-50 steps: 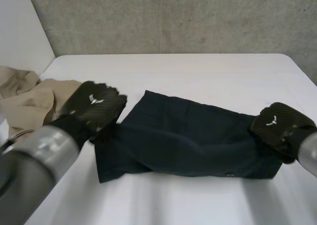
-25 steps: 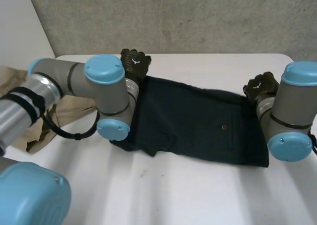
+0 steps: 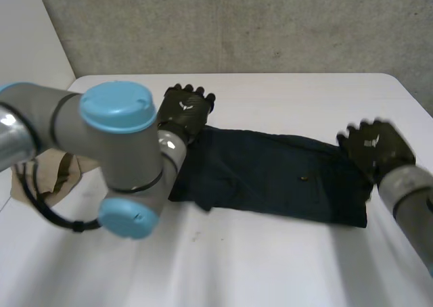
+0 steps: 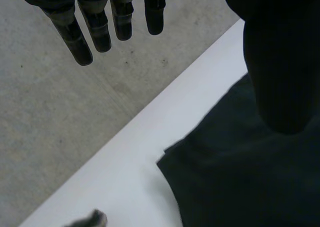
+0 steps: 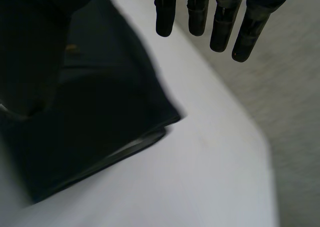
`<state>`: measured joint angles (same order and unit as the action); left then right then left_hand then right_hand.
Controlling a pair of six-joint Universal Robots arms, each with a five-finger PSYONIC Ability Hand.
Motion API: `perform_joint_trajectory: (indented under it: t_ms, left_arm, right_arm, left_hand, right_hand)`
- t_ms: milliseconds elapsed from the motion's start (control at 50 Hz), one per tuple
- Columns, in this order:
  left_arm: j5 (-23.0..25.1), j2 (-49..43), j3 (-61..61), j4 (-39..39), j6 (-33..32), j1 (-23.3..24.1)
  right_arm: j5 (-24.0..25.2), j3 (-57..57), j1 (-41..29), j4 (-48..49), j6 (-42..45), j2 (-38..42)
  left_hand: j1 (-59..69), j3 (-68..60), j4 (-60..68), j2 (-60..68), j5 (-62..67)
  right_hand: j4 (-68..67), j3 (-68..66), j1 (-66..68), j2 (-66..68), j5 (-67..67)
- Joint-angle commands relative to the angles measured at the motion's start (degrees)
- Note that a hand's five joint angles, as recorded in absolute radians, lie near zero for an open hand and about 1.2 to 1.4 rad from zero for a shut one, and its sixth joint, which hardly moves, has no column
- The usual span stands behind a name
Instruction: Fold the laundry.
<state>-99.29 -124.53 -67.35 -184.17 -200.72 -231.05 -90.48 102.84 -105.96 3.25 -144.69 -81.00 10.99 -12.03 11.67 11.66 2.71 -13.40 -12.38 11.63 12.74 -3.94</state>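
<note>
Since half a second ago both arms have swung aside, while the folded dark navy cloth garment (image 3: 277, 178) lies along the white table (image 3: 270, 266), its far edge now dropped back nearer. The left hand (image 3: 184, 112) hangs over its far left corner and the right hand (image 3: 373, 147) over its right end, both with fingers straight and holding nothing. The lengthwise fold looks finished; next, one end probably needs regrasping to fold it across. The crumpled beige cloth (image 3: 44, 178) is mostly hidden behind the left arm

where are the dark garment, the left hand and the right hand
dark garment (image 3: 270, 178), head view, middle of the cloth
left hand (image 3: 184, 111), head view, back of the hand
right hand (image 3: 372, 145), head view, back of the hand
</note>
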Motion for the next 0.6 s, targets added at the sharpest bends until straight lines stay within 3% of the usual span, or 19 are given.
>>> perform_joint_trajectory:
  t_ms: [20, 260, 300, 360, 480, 600]
  left_arm:
    - [2.08, 9.65, -16.47, -4.69, 3.05, -0.10]
    - [2.43, 12.91, -27.48, -14.46, 3.05, -1.07]
    - [2.43, 12.82, -27.48, -14.64, 3.05, -1.33]
    - [2.52, 12.73, -27.48, -14.64, 3.05, -1.33]
    - [2.34, 13.00, -27.57, -14.64, 3.14, -1.25]
    - [2.17, 15.54, -28.19, -14.64, 3.14, -1.42]
  right_arm:
    - [6.46, 9.04, 3.74, 4.12, -7.18, -0.04]
    - [7.60, 8.95, 5.15, 11.86, -7.71, 9.01]
    - [7.25, 8.87, 5.15, 13.62, -7.45, 11.03]
    - [6.82, 9.21, 5.85, 15.55, -7.45, 11.83]
    - [5.32, 9.30, 8.05, 15.65, -4.29, 5.95]
    - [5.85, 8.60, 14.81, 12.22, 10.28, 0.32]
  left_hand:
    - [-0.99, 2.03, -1.67, -1.66, -2.71]
    - [-0.99, 2.03, -1.67, -1.66, -2.71]
    - [-0.99, 2.03, -1.67, -1.66, -2.71]
    - [-0.99, 2.03, -1.67, -1.66, -2.71]
    - [-0.99, 2.03, -1.67, -1.66, -2.71]
    - [-0.99, 2.03, -1.67, -1.66, -2.71]
  right_hand:
    - [-1.38, -2.40, 3.15, 2.04, -0.84]
    - [-24.26, -25.28, 26.02, 24.92, -23.72]
    - [-34.30, -35.33, 36.07, 34.96, -33.76]
    - [-66.49, -67.52, 68.26, 67.15, -65.95]
    - [-66.60, -67.62, 68.37, 67.26, -66.06]
    - [-66.60, -67.62, 68.37, 67.26, -66.06]
